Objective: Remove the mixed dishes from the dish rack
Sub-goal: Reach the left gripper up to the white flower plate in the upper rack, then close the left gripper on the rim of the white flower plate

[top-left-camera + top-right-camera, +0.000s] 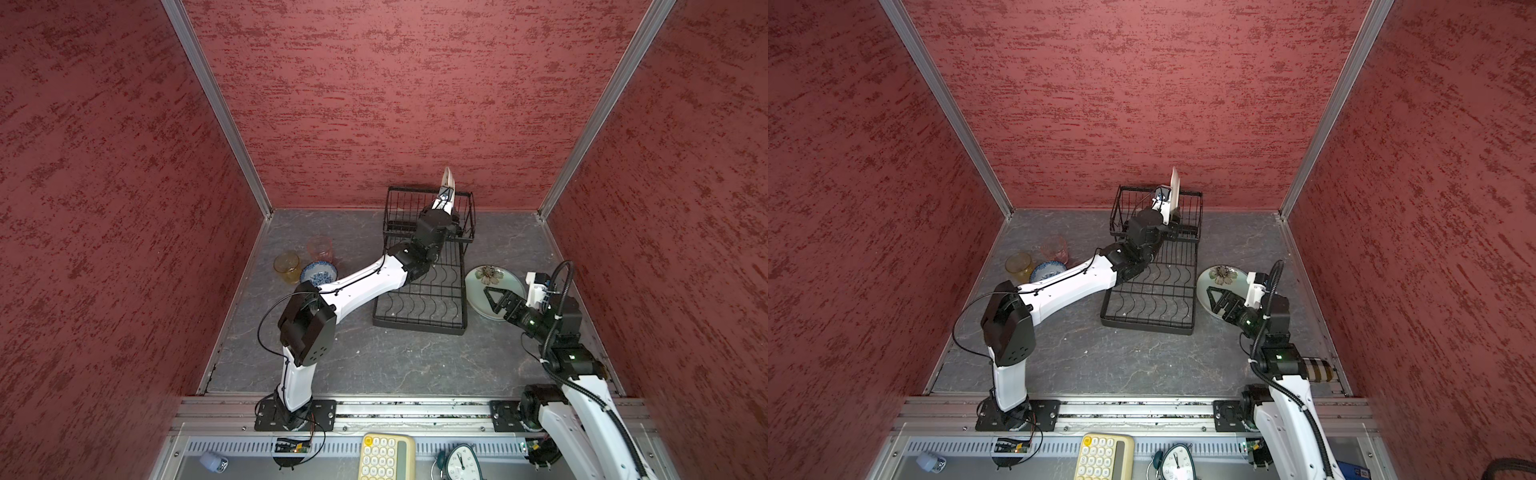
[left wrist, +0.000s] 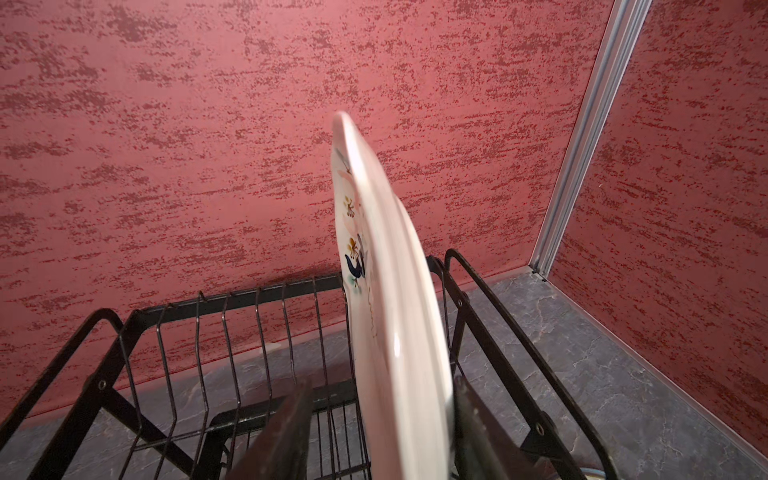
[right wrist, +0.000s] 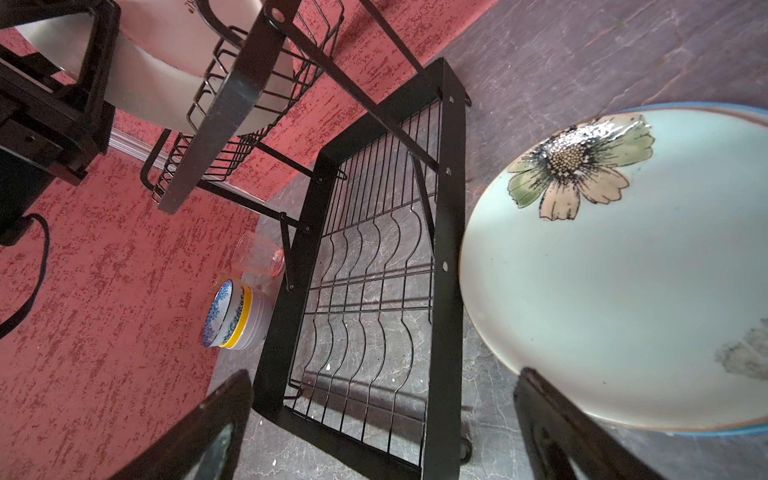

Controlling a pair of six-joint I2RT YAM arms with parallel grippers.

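Dish rack (image 1: 419, 328) mid-table, a cream plate (image 2: 386, 270) on edge in its tall basket.
Amber tumbler (image 1: 286, 266), pink tumbler (image 1: 320, 248) and stacked bowls (image 1: 318, 273) stand left of it; the left gripper (image 2: 382, 386) straddles the plate, half-spread, one finger clear; the right gripper (image 1: 494, 301) hangs wide, empty, over the pale green plate (image 1: 478, 286).

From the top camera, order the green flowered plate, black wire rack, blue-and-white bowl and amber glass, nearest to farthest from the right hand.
1. Pale green flowered ceramic plate, right side, at the right hand.
2. Black wire dish rack, just left.
3. Blue-and-white ceramic bowl, beyond the rack.
4. Amber glass tumbler, farthest left.
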